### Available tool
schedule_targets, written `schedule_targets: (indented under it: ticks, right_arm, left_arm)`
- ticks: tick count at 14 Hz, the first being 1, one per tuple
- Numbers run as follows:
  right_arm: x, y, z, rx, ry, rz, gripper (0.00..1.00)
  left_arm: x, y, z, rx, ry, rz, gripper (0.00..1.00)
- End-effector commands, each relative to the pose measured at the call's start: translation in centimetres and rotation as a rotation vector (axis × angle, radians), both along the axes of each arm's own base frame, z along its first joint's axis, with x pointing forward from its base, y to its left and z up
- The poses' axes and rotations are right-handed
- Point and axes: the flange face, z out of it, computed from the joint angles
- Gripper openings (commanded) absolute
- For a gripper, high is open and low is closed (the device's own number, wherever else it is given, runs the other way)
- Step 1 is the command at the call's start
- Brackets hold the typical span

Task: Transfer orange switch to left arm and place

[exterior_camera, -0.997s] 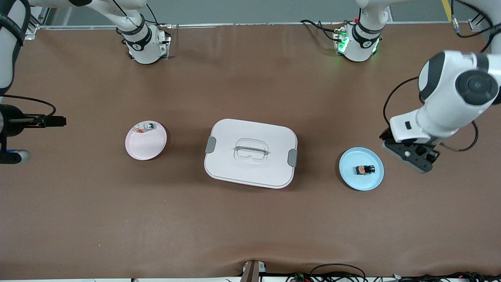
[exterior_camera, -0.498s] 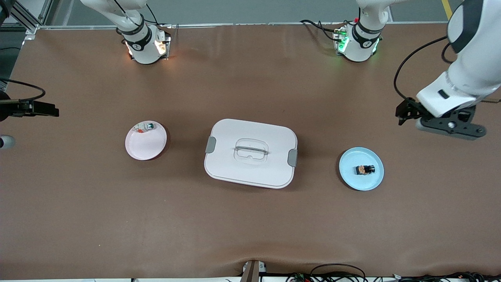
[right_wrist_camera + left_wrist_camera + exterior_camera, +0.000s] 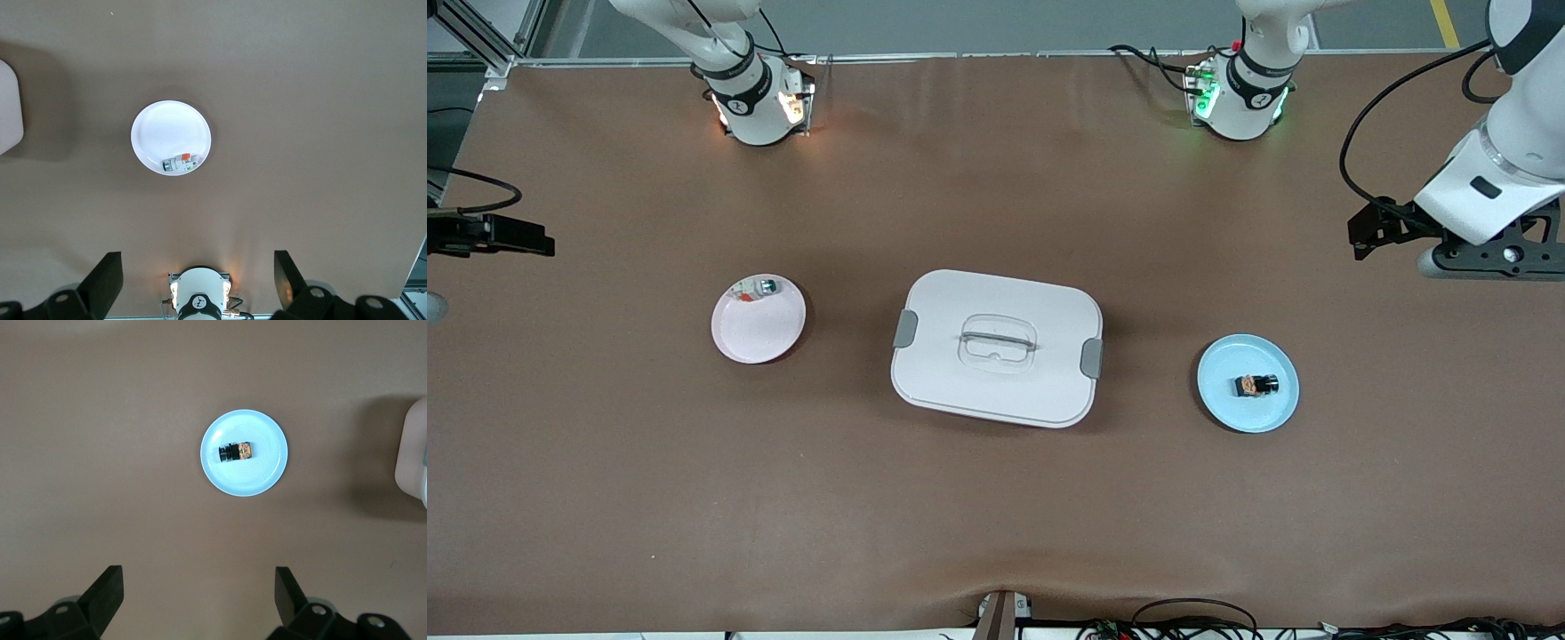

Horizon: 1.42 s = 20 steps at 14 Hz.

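Observation:
The orange switch (image 3: 1256,385), black with orange parts, lies on a light blue plate (image 3: 1227,407) toward the left arm's end of the table. In the left wrist view the switch (image 3: 236,451) and its plate (image 3: 260,470) show well below my left gripper (image 3: 197,590), which is open and empty. In the front view the left gripper (image 3: 1371,233) is high over bare table beside that plate. The white box (image 3: 996,382) stands in the middle of the table. My right gripper (image 3: 507,236) is open and empty over the right arm's end of the table; it also shows in the right wrist view (image 3: 197,270).
A pink plate (image 3: 758,331) toward the right arm's end holds a small green-topped piece (image 3: 767,286) and a red bit (image 3: 747,298). The right wrist view shows this plate (image 3: 160,130), the box's edge (image 3: 9,107) and the right arm's base (image 3: 199,300). The box's edge shows in the left wrist view (image 3: 412,453).
The left arm has risen and swung away from the blue plate toward the table's end. The right gripper has drawn slightly farther out toward its end. Nothing on the table moved.

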Motion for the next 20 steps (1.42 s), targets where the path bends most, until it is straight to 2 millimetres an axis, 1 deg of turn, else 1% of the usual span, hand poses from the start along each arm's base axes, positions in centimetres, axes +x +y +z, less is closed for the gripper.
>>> schedule_targets:
  ticks: [1, 3, 5, 6, 7, 8, 9, 11, 12, 13, 17, 20]
  right_arm:
    - [-0.9, 0.3, 1.6, 0.029, -0.038, -0.004, 1.00]
    - [-1.3, -0.3, 1.6, 0.058, -0.041, -0.016, 1.00]
    - [-2.0, -0.3, 1.5, 0.056, -0.070, -0.019, 1.00]
    - [-2.6, -0.2, 1.1, 0.055, -0.085, -0.018, 1.00]
    - [-3.7, -0.2, 1.0, 0.051, -0.114, -0.022, 1.00]
    - [-4.8, -0.4, 0.5, 0.049, -0.136, -0.028, 1.00]
    - [-5.7, -0.5, 0.3, 0.047, -0.159, -0.031, 1.00]
    - [-6.9, -0.5, 0.1, 0.043, -0.194, -0.034, 1.00]
    - [-7.4, -0.5, -0.2, 0.043, -0.208, -0.036, 1.00]
    - [-7.9, -0.4, -0.4, 0.041, -0.219, -0.036, 1.00]
    - [-9.0, -0.2, -0.7, 0.037, -0.257, -0.036, 1.00]
    - [-9.9, -0.2, -0.9, 0.035, -0.275, -0.037, 1.00]
  left_arm:
    - [-0.7, 1.5, 2.7, 0.002, -0.026, 0.022, 1.00]
    - [-0.9, 1.3, 2.4, 0.000, -0.008, 0.021, 1.00]
    - [-1.7, 0.7, 3.0, 0.004, 0.004, 0.034, 1.00]
    - [-2.1, 0.9, 3.1, 0.005, 0.019, 0.025, 1.00]
    - [-2.6, 0.8, 3.4, -0.007, 0.021, 0.028, 1.00]
    - [-2.8, 0.2, 3.4, -0.011, 0.021, 0.031, 1.00]
    - [-3.2, 0.3, 3.6, -0.014, 0.018, 0.033, 1.00]
    - [-3.8, 0.2, 3.7, -0.041, 0.022, 0.037, 1.00]
    - [-4.3, 0.8, 4.0, -0.051, 0.017, 0.048, 1.00]
    - [-4.6, 0.5, 3.9, -0.066, 0.023, 0.047, 1.00]
    - [-6.1, 0.3, 4.2, -0.076, 0.022, 0.047, 1.00]
    - [-6.5, 0.6, 4.8, -0.084, 0.014, 0.052, 1.00]
